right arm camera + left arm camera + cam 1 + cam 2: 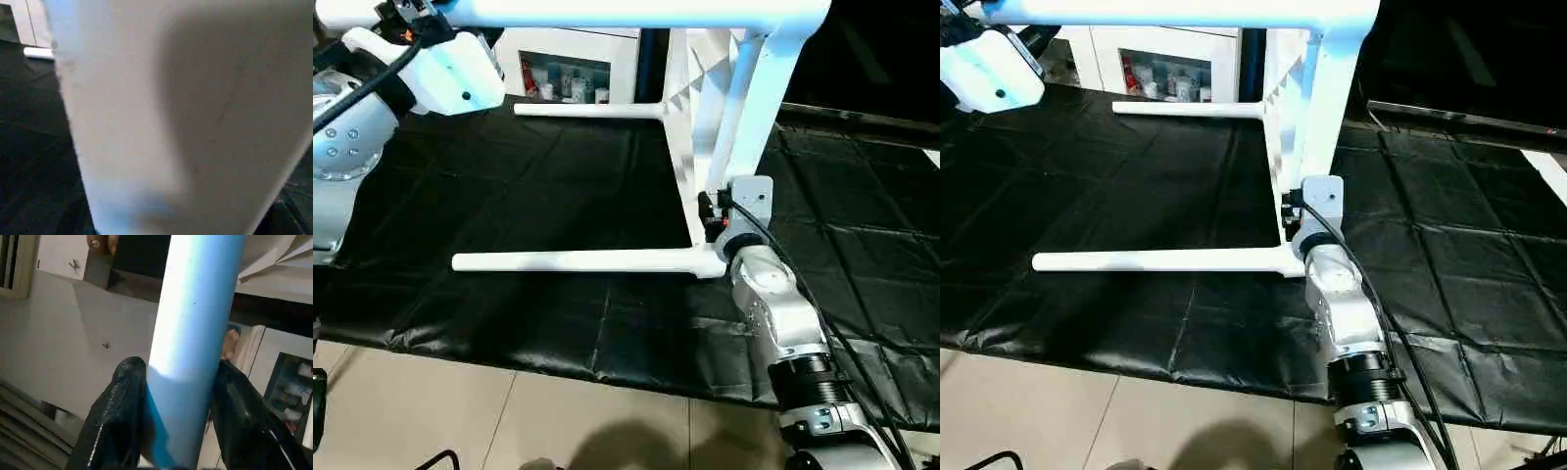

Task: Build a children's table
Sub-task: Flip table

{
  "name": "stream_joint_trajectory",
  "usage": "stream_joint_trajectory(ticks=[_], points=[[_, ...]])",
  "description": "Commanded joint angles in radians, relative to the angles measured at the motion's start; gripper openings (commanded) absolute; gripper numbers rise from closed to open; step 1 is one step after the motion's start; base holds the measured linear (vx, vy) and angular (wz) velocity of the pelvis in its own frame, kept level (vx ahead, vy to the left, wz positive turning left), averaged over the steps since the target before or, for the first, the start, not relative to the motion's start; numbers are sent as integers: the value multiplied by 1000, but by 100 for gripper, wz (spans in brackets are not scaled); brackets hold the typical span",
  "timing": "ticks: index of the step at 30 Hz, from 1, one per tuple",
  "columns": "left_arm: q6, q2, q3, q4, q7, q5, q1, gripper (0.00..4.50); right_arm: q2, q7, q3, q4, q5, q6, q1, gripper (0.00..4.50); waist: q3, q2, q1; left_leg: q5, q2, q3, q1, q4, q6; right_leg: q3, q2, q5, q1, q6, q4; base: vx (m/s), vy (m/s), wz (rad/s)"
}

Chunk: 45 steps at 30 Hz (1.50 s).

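Left gripper (178,416): two black fingers (115,421) clamped on either side of a smooth round table leg (193,342); seen high at the left in the eye views, under a pale housing.
Right gripper (715,217): pressed to the lower edge of the table top; fingers hidden behind the wrist block, so open or closed cannot be told.
Held leg: topmost one, running level across the upper edge of the eye views from the left gripper to the raised corner socket (793,24).
Children's table (705,127): tipped on edge on the mat, between the two grippers; ribbed underside turned toward the left arm.
Other legs: near leg (578,260) reaching level from beside the right gripper; far leg (592,110) parallel, further back; both apparently seated in sockets.
Step in hand: judged late in assembly, top leg at or in its socket, right arm bracing the top.
Next move calls for: firm push or twist along the leg's axis, steady counter-hold below, check that the leg seats fully.
Materials: all-white hard plastic, glossy, likely slippery under the pads.
Shapes: long tapered round legs, rounded corner sockets, triangular ribbing.
Surroundings: black crinkled mat (529,186) with fold creases; beige tiled floor (431,411) nearer the robot; white cabinet (568,69) with glass doors beyond the table.
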Motion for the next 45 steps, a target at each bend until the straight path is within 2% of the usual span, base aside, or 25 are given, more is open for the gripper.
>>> stream_joint_trajectory(ticks=[1, 4, 6, 8, 10, 11, 12, 13, 16, 17, 18, 19, 20, 21, 23, 24, 26, 30, 31, 32, 33, 36, 38, 42, 45], points=[[52, -8, 21, 45, 20, -5, 1, 178, -23, 12, 24, -24, -37, -42, -29, 189, -67, 22, 3, -243, 43, -24, 17, -69, -80, 73, -95, -181, 37, -117, -80, 0, 0, 0], [81, -7, 35, 53, 38, 0, -5, 176, -43, 18, 26, -50, -52, -46, -29, 189, -68, 22, 5, -209, 41, -22, 13, -65, -69, 74, -95, -165, 40, -121, -77, 0, 0, 0], [107, -16, 56, 67, 46, -17, -12, 175, -72, 27, 8, -77, -54, -52, -47, 189, -68, 22, 5, -187, 39, -20, 10, -63, -64, 73, -93, -152, 41, -121, -75, 0, 0, 0], [158, -48, 112, 94, 55, -81, -16, 175, -135, 43, -30, -100, -51, -62, -108, 189, -76, 23, 6, -129, 37, -19, 4, -56, -53, 73, -90, -77, 47, -128, -63, 0, 0, 0], [170, -56, 127, 100, 57, -99, -16, 175, -152, 49, -40, -103, -49, -63, -124, 189, -78, 23, 7, -104, 35, -17, 3, -53, -45, 71, -88, -39, 46, -138, -59, 0, 0, 0], [183, -65, 152, 114, 64, -126, -19, 175, -185, 62, -57, -102, -46, -70, -157, 189, -80, 23, 9, -63, 31, -13, -4, -47, -21, 71, -84, 21, 46, -147, -53, 0, 0, 0], [184, -65, 159, 121, 67, -132, -19, 175, -201, 68, -65, -100, -44, -74, -172, 189, -78, 23, 8, -56, 29, -14, -8, -47, -17, 70, -84, 25, 47, -147, -53, 0, 0, 0], [192, -70, 192, 144, 78, -164, -12, 175, -257, 98, -91, -92, -28, -76, -225, 189, -80, 16, 9, -50, 28, -12, -7, -45, -9, 69, -83, 28, 48, -145, -52, 0, 0, 0], [211, -89, 248, 159, 92, -219, 23, 175, -343, 165, -127, -73, 11, -65, -307, 189, -80, 15, 10, -52, 30, -11, -8, -43, 6, 67, -82, 20, 49, -155, -50, 0, 0, 0], [216, -97, 264, 158, 95, -235, 40, 174, -367, 190, -136, -66, 24, -60, -331, 189, -79, 16, 12, -55, 31, -10, -7, -42, 10, 67, -82, 17, 46, -154, -52, 0, 0, 0], [221, -103, 275, 154, 98, -245, 52, 174, -384, 207, -141, -62, 34, -56, -347, 189, -78, 12, 13, -56, 32, -9, -6, -42, 16, 68, -81, 19, 44, -155, -52, 0, 0, 0], [238, -124, 295, 141, 99, -270, 79, 172, -402, 249, -160, -61, 80, -20, -376, 189, -78, 9, 15, -49, 34, -8, -5, -42, 23, 68, -81, 32, 43, -158, -51, 0, 0, 0], [261, -156, 316, 116, 98, -299, 125, 170, -433, 331, -180, -65, 151, 51, -416, 189, -79, 3, 13, -45, 37, -9, -5, -42, 27, 66, -82, 41, 48, -168, -49, 0, 0, 0], [267, -166, 320, 107, 96, -306, 144, 168, -446, 367, -182, -69, 173, 80, -430, 189, -79, 5, 15, -42, 39, -12, -7, -42, 28, 66, -84, 45, 49, -173, -46, 0, 0, 0], [276, -182, 319, 91, 90, -309, 167, 166, -475, 448, -158, -84, 200, 151, -438, 189, -76, 7, 16, -58, 40, -10, -3, -41, 30, 65, -81, 31, 43, -171, -51, 0, 0, 0], [280, -189, 317, 86, 86, -311, 170, 166, -483, 478, -145, -94, 209, 179, -434, 189, -73, -4, 15, -76, 41, -8, 0, -42, 30, 66, -80, 7, 42, -165, -56, 0, 0, 0], [284, -193, 306, 86, 79, -315, 168, 166, -478, 505, -134, -117, 229, 230, -425, 189, -62, -4, 20, -153, 40, -9, 6, -48, 7, 68, -88, -146, 37, -141, -74, 0, 0, 0], [279, -182, 282, 105, 73, -320, 151, 165, -464, 510, -107, -128, 226, 235, -411, 189, -61, -6, 17, -232, 40, -15, 12, -53, -34, 66, -90, -305, 32, -91, -90, 0, 0, 0], [276, -175, 271, 112, 69, -317, 148, 165, -461, 517, -105, -127, 226, 231, -410, 189, -61, -6, 17, -232, 40, -15, 12, -53, -34, 66, -90, -305, 32, -91, -90, 0, 0, 0], [276, -172, 264, 116, 65, -317, 145, 165, -460, 531, -100, -131, 227, 228, -406, 225, -61, -3, 17, -244, 39, -17, 13, -53, -38, 66, -91, -333, 29, -81, -94, 0, 0, 0], [276, -172, 262, 117, 64, -318, 145, 165, -460, 536, -99, -133, 228, 228, -405, 225, -61, -4, 17, -247, 39, -17, 13, -53, -38, 66, -90, -338, 29, -78, -95, 0, 0, 0], [288, -177, 257, 114, 58, -313, 146, 165, -471, 560, -90, -149, 228, 243, -396, 267, -59, -4, 15, -266, 36, -18, 13, -52, -33, 64, -90, -387, 27, -61, -102, 0, 0, 0], [290, -183, 244, 122, 53, -305, 146, 165, -479, 560, -77, -156, 199, 243, -385, 286, -58, -3, 16, -281, 35, -18, 19, -52, -30, 63, -89, -425, 22, -56, -108, 0, 0, 0], [299, -189, 231, 124, 46, -305, 155, 165, -467, 553, -76, -174, 192, 245, -370, 338, -63, -1, 19, -267, 39, -20, 17, -53, -34, 61, -89, -388, 22, -66, -102, 0, 0, 0], [306, -196, 223, 136, 47, -307, 162, 165, -461, 563, -69, -194, 204, 231, -355, 360, -60, -2, 18, -297, 37, -21, 19, -54, -33, 61, -92, -424, 22, -60, -108, 0, 0, 0]])
